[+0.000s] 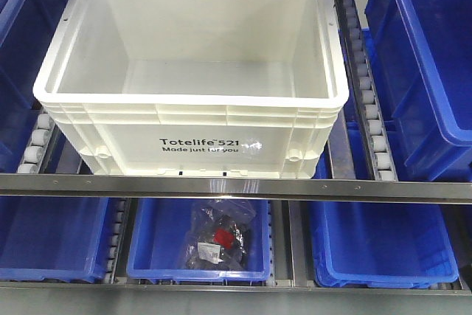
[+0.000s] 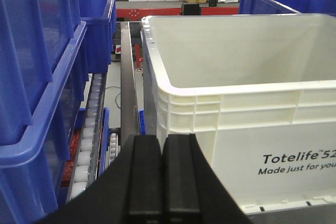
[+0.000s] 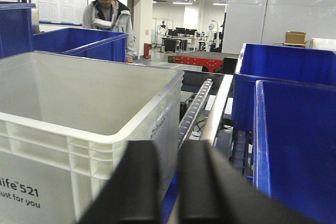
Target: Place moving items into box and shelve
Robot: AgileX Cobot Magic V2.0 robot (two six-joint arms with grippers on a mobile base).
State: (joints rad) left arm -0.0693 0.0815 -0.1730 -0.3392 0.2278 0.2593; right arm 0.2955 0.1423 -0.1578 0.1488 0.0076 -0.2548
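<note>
The box (image 1: 192,71) sits on the shelf's roller track (image 1: 366,94), just beyond both tools. The left tool (image 2: 163,177), fingers pressed together and holding nothing, faces its near-left corner; the right tool (image 3: 168,182), slightly parted and empty, faces its near-right corner. Blue bins (image 1: 428,57) flank it.

The box (image 1: 192,71) is set on the roller rails (image 1: 366,86) of the upper shelf level, flanked left and right by bins (image 1: 424,57). Below it, behind the front rail (image 1: 236,186), three bins are ranged side by side; a bagged item (image 1: 220,237) is held in the middle bin (image 1: 198,241).
</note>
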